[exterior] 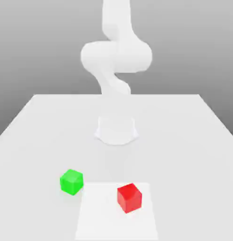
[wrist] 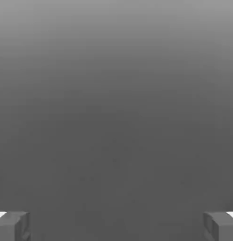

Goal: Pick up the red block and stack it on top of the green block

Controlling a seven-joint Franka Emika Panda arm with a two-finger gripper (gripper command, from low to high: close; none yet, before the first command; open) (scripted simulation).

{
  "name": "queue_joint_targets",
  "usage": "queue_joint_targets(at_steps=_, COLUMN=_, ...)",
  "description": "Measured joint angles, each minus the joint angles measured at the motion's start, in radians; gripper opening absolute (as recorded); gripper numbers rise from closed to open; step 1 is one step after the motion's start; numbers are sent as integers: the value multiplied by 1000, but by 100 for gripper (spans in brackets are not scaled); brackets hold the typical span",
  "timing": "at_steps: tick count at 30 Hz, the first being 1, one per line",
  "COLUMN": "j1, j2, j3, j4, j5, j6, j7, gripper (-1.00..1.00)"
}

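Observation:
The red block (exterior: 129, 197) rests on the white table (exterior: 194, 141) near its front edge, a little toward the exterior view's right. The green block (exterior: 71, 181) sits apart from it, toward the exterior view's left and slightly farther back. The two blocks do not touch. In the hand view my gripper (wrist: 116, 228) stands open, its grey fingertips (wrist: 13, 227) spread far apart with nothing between them and only plain grey background beyond. The white arm (exterior: 116, 56) rises from its base behind the blocks and leaves the exterior view at the top.
The arm's round base (exterior: 116, 132) stands at the middle of the table, behind both blocks. A paler square patch (exterior: 104, 221) lies flat on the table under the red block, reaching the front edge.

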Motion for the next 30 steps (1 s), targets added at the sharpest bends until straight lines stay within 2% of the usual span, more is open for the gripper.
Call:
queue_joint_targets(at_steps=12, j1=107, j2=450, j3=-53, j4=-246, j5=37, j6=259, j7=-246, gripper=0)
queue_joint_targets(at_steps=19, j1=130, j2=702, j3=-47, j4=-387, j5=8, j6=408, j7=-349, gripper=0)
queue_joint_targets(at_steps=26, j1=111, j2=954, j3=-19, j4=-376, j5=36, j6=613, j7=-388, gripper=0)
queue_joint_targets(at_steps=27, j1=108, j2=972, j3=-15, j4=-374, j5=39, j6=629, j7=-391, gripper=-100)
queue_joint_targets(at_steps=30, j1=107, j2=972, j3=-14, j4=-374, j5=38, j6=628, j7=-390, gripper=-100)
